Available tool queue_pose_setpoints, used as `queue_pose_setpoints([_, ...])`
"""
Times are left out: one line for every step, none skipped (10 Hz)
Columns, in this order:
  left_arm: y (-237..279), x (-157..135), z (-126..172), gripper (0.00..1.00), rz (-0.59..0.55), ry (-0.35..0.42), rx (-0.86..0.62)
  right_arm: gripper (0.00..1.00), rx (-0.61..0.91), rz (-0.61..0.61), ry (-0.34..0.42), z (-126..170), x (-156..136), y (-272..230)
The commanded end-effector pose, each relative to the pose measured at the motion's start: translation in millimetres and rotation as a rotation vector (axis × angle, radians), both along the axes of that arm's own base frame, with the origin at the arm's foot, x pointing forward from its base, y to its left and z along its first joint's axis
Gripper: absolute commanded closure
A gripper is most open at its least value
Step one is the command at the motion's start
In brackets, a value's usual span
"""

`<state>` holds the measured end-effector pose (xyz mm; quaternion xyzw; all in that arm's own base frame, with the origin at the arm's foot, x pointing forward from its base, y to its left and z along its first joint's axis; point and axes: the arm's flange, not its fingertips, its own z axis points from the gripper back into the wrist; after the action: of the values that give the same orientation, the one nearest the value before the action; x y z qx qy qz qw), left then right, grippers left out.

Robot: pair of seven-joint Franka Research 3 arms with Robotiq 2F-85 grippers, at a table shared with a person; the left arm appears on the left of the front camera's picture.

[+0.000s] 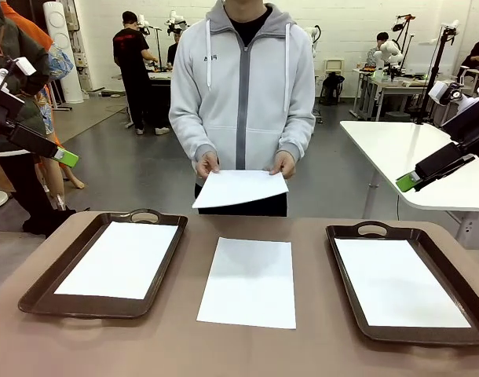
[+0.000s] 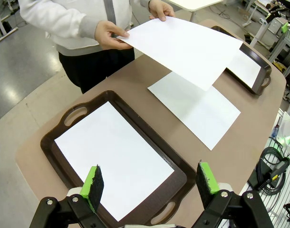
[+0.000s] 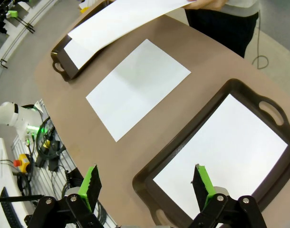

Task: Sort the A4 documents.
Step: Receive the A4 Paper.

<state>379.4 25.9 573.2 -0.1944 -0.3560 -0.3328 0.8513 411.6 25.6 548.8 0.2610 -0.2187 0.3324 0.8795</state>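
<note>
**Claws.** Left claw (image 2: pixel 149 183) stands wide and holds nothing. It hangs above the near end of the left tray (image 1: pixel 106 309), by the table's left edge. Right claw (image 3: pixel 147 183) also stands wide and holds nothing, above the right tray (image 1: pixel 334 267) by the right edge.

**Sheets.** There is one sheet in the left tray (image 1: pixel 118 259) and one in the right tray (image 1: pixel 400 283). A third sheet (image 1: pixel 249 281) lies flat on the bare table (image 1: pixel 310 345), midway between the trays and well back from the near edge. A fourth sheet (image 1: pixel 239 187) is held over the far edge in a person's two hands (image 1: pixel 208 163), well apart from both claws.

**Risks, as judged.**
- The table sheet lies flush, so the pads may skid on it. That could crease it or push it across the table.
- The held sheet is thin and unsupported on the robot's side. A grab there may buckle it, or close near the person's fingers.
- All the sheets look blank, so the correct tray cannot be told and a mis-sort is possible.
- A sheet dropped from too high may land across a tray rim.

**Writing.**
- None shows on the sheets or trays.
- A small mark on the person's chest is too small to read.
</note>
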Motion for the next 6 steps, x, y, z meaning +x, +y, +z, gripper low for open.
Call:
queue_pose_setpoints([-0.2, -0.1, -1.8, 0.00, -0.007, -0.005, 0.013, 0.00, -0.001, -0.002, 0.001, -1.1, 0.9, -0.3])
queue_pose_setpoints([-0.2, -0.1, -1.8, 0.00, -0.007, -0.005, 0.013, 0.00, -0.001, -0.002, 0.001, -1.1, 0.9, -0.3])
queue_pose_setpoints([-0.2, -0.1, -1.8, 0.00, -0.007, -0.005, 0.013, 0.00, -0.001, -0.002, 0.001, -1.1, 0.9, -0.3])
queue_pose_setpoints([-0.2, -0.1, -1.8, 0.00, -0.007, -0.005, 0.013, 0.00, -0.001, -0.002, 0.001, -1.1, 0.9, -0.3])
queue_pose_setpoints([-0.2, -0.1, -1.8, 0.00, -0.007, -0.005, 0.013, 0.00, -0.001, -0.002, 0.001, -1.1, 0.9, -0.3])
queue_pose_setpoints([-0.2, -0.1, -1.8, 0.00, -0.007, -0.005, 0.013, 0.00, -0.001, -0.002, 0.001, -1.1, 0.9, -0.3])
